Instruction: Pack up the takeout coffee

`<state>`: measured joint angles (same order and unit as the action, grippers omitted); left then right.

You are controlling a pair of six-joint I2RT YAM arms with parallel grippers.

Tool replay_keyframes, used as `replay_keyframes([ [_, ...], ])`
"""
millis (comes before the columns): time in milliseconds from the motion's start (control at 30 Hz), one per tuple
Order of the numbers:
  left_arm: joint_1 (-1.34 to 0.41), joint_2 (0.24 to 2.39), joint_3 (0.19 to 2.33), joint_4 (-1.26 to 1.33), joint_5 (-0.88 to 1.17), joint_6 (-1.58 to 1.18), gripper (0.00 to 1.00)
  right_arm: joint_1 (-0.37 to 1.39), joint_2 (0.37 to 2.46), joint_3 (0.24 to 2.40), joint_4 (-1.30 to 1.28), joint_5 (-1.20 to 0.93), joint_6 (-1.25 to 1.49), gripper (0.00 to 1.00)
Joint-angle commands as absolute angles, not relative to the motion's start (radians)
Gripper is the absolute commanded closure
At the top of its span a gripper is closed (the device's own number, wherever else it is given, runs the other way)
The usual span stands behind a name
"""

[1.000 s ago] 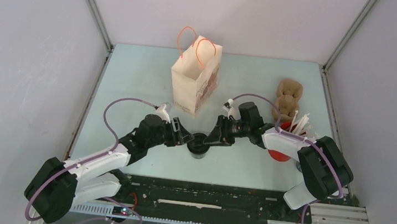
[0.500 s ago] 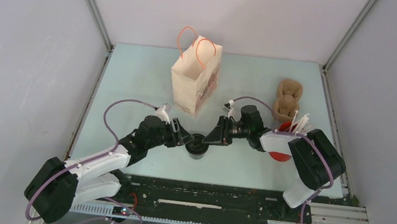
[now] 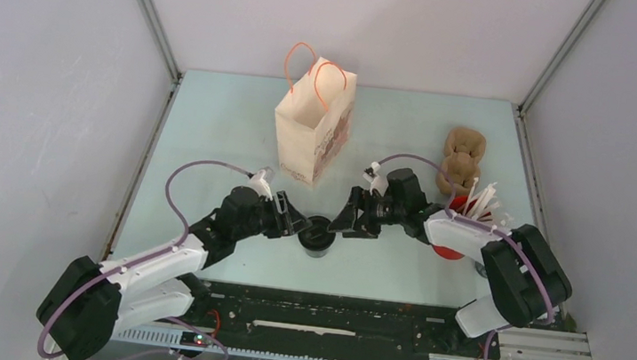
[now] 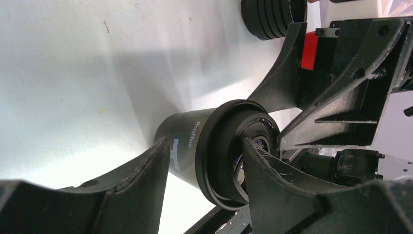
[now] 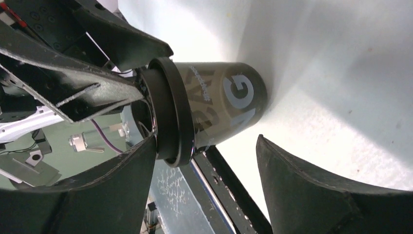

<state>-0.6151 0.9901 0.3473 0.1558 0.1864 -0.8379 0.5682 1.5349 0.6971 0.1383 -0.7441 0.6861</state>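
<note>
The takeout coffee [image 3: 316, 234], a small black lidded cup, stands upright on the table between my two grippers. My left gripper [image 3: 296, 223] is open at the cup's left side. In the left wrist view [image 4: 204, 146] one finger sits low by the cup's body [image 4: 182, 146] and the other fingertip [image 4: 253, 156] lies over the lid. My right gripper [image 3: 345, 222] is open just right of the cup, a little apart from it. In the right wrist view [image 5: 207, 141] the cup [image 5: 219, 105] lies beyond the spread fingers.
A paper bag [image 3: 311, 134] with orange handles stands open behind the cup. A brown pulp carrier [image 3: 462, 155] lies at the back right. A red cup of white sticks [image 3: 458, 202] stands by the right arm. The black rail [image 3: 328, 311] runs along the near edge.
My right gripper has opened wider beside the cup. The left gripper and the cup have hardly moved.
</note>
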Motion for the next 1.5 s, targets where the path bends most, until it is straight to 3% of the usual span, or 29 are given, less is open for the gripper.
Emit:
replay_keyframes([
  [0,-0.62,0.986,0.3,0.086,0.167,-0.816,0.39,0.589,1.469,0.723,0.005,-0.718,0.623,0.16],
  [233,-0.619,0.983,0.299,0.086,0.169,-0.815,0.39,0.61,1.435,0.724,0.031,-0.729,0.668,0.16],
  [467,-0.62,0.986,0.3,0.086,0.167,-0.811,0.4,0.627,1.478,0.735,0.088,-0.753,0.722,0.35],
  [733,-0.621,0.976,0.299,0.086,0.167,-0.815,0.4,0.627,1.508,0.744,0.113,-0.729,0.74,0.45],
  [867,-0.622,0.973,0.299,0.084,0.164,-0.816,0.4,0.629,1.55,0.725,0.143,-0.717,0.74,0.55],
  [1467,-0.622,0.944,0.255,0.08,0.14,-0.828,0.4,0.608,1.727,0.555,0.505,-0.74,0.862,0.6],
])
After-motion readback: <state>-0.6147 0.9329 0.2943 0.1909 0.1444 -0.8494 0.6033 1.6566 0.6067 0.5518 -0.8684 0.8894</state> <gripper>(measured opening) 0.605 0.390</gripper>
